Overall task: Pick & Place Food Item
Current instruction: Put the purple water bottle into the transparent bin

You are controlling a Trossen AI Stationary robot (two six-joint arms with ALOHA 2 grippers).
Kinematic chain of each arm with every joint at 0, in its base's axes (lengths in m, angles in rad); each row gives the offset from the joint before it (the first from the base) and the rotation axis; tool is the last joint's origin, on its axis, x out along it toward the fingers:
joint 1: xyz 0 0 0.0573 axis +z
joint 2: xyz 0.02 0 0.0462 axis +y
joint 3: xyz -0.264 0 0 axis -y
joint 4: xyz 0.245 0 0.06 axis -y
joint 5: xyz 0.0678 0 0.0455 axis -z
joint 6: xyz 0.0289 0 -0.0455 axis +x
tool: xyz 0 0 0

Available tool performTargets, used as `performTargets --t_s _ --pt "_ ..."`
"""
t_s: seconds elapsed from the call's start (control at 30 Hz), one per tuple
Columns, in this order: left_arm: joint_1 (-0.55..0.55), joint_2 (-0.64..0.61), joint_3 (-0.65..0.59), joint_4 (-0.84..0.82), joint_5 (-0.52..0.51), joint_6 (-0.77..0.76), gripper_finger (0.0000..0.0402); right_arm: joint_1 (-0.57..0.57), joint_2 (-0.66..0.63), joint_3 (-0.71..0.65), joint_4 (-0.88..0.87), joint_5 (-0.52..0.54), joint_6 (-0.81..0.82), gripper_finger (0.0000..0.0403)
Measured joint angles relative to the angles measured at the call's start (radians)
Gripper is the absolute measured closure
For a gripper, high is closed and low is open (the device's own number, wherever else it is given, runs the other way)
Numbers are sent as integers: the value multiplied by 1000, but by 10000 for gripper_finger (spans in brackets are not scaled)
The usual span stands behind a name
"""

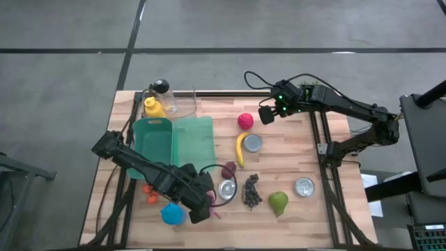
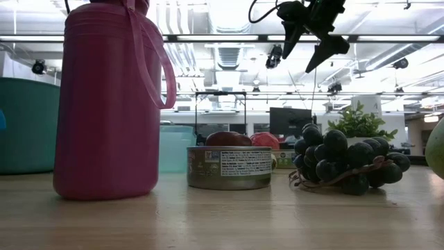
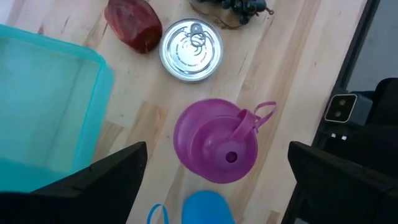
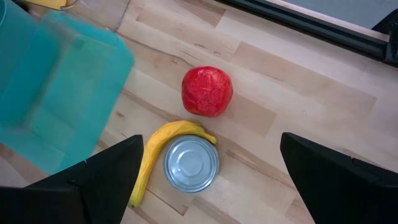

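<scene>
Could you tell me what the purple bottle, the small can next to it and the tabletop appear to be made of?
Purple bottle: probably plastic, matte and evenly coloured, with a thin moulded loop on the lid.
Small can: metal, judging by its shiny ribbed lid with a pull tab; the low view shows a paper label around it.
Tabletop: wood, with pale planks and visible grain, smooth finish.

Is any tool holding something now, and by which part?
Nothing is held. The left tool hangs open over the pink bottle; the right tool is open above the table.
</scene>
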Motion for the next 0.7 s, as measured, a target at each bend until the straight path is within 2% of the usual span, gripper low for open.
performTargets --t_s 0.3,0.7 --pt "-2 0 -58 45 38 0 5 0 0 0 0 0 0 25" --pt "-2 0 -60 54 37 0 5 0 0 0 0 0 0 25"
